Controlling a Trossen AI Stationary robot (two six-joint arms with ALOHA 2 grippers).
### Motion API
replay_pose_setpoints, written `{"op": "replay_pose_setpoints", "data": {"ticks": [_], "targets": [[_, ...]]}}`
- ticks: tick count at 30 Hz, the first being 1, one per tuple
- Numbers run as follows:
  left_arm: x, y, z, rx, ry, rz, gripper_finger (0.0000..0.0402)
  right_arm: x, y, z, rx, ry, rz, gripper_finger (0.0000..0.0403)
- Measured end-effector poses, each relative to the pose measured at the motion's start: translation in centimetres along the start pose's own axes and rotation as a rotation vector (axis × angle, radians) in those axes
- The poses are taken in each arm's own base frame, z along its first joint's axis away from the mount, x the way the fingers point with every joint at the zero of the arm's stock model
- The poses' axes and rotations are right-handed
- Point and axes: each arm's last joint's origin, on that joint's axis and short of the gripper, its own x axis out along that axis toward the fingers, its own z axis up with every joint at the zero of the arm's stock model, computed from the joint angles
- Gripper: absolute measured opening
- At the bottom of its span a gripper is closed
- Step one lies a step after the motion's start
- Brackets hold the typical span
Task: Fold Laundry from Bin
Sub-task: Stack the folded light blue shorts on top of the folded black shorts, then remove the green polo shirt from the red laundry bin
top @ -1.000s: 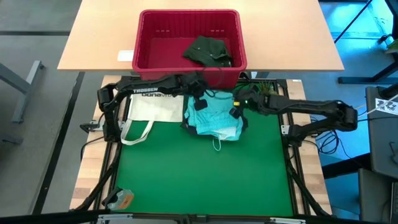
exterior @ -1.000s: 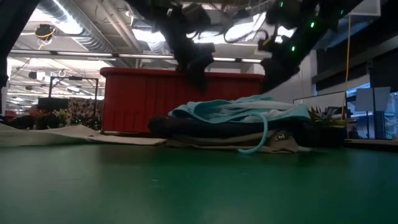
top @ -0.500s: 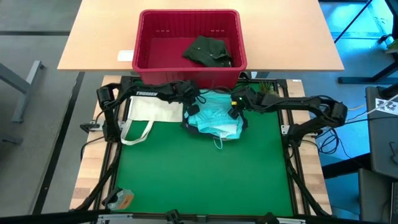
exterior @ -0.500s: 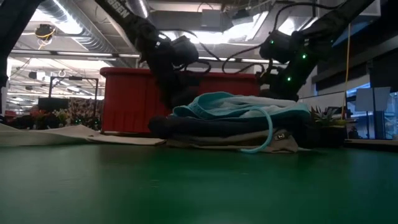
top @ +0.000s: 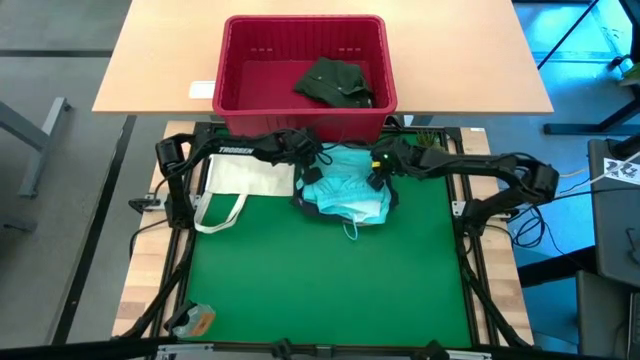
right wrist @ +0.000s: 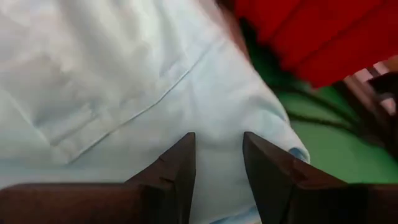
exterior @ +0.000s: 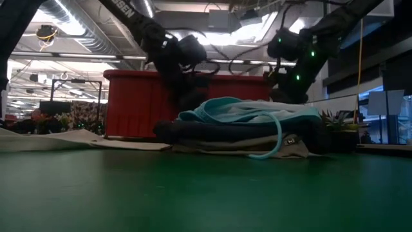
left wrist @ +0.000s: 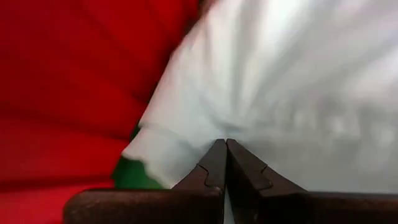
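A pile of laundry lies at the far middle of the green mat (top: 320, 290). A light turquoise garment (top: 348, 195) is on top, with a dark grey one (exterior: 212, 132) and a khaki one (exterior: 293, 149) under it. My left gripper (top: 310, 170) is shut at the turquoise garment's far left part. My right gripper (top: 378, 176) is at its far right part with cloth between its fingers. Behind the pile stands the red bin (top: 228, 70), and a dark green garment (top: 335, 82) lies on its floor. My left gripper pinches the turquoise cloth near its far left edge (left wrist: 217, 127) between its fingertips, slanting down from the far side. Creases run together at the tips. The garment lies on the pile. My right gripper has the garment's far right part (right wrist: 219, 118) between its two half-closed fingers (right wrist: 180, 162), also slanting down. Cloth fills the gap, and the garment rests on the pile.
A white tote bag (top: 250, 175) lies flat on the mat left of the pile, its handle toward the near side. A small orange object (top: 195, 320) sits at the near left corner. The bin's near wall (exterior: 138, 100) stands close behind both grippers.
Both grippers have come down from above the pile onto its far side, in front of the bin, and have kept still for the last half second. The turquoise garment's top has humped up a little, and its drawstring loop has shifted.
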Motion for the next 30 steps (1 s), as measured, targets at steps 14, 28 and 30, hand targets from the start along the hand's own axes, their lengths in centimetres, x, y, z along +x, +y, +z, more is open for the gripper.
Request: {"op": "replay_pose_setpoints", "data": {"ticks": [14, 28, 30], "targets": [[-6.9, -1.8, 4.3, 0.11, -0.086, -0.046, 0.0001, -6.6, -0.7, 1.7, 0.026, -0.092, 0.149, 0.0133], [-15.1, -2.2, 4.9, 0.167, -0.282, -0.045, 0.0002, -10.5, 6.0, 0.1, -0.209, -0.148, 0.376, 0.0133], [-15.4, -2.0, 5.1, 0.159, -0.306, -0.023, 0.0001, -10.8, 6.5, -0.1, -0.227, -0.158, 0.38, 0.0133]]}}
